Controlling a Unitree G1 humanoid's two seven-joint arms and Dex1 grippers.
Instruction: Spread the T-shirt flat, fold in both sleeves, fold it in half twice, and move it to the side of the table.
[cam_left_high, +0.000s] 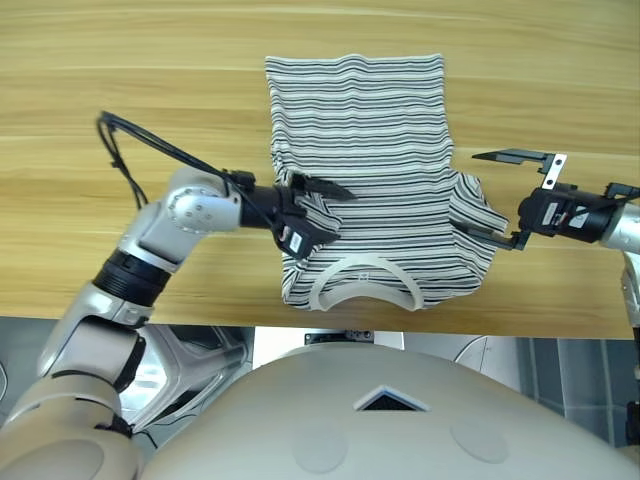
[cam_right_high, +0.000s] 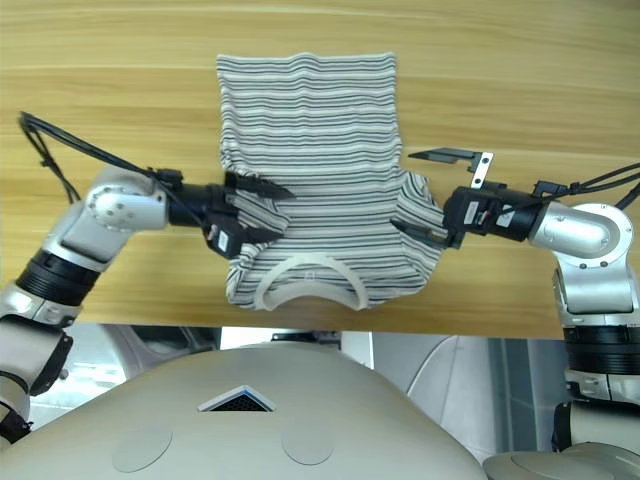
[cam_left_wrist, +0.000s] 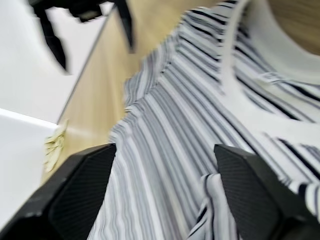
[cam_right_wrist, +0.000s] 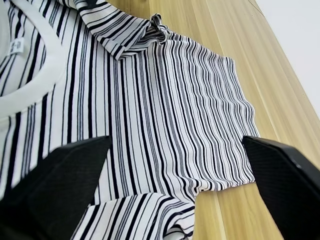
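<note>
T-shirt — collar toward robot | long axis near–far

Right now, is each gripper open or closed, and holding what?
Left gripper: open, over the T-shirt, holding nothing.
Right gripper: open, holding nothing.

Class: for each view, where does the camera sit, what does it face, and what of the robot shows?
Left eye view: head, looking down at table and T-shirt; both arms, left gripper, right gripper.
Right eye view: head's other eye, same scene.
Left wrist view: left wrist, facing the T-shirt; its open fingers.
Right wrist view: right wrist, facing the T-shirt; its open fingers.
All share the T-shirt.
</note>
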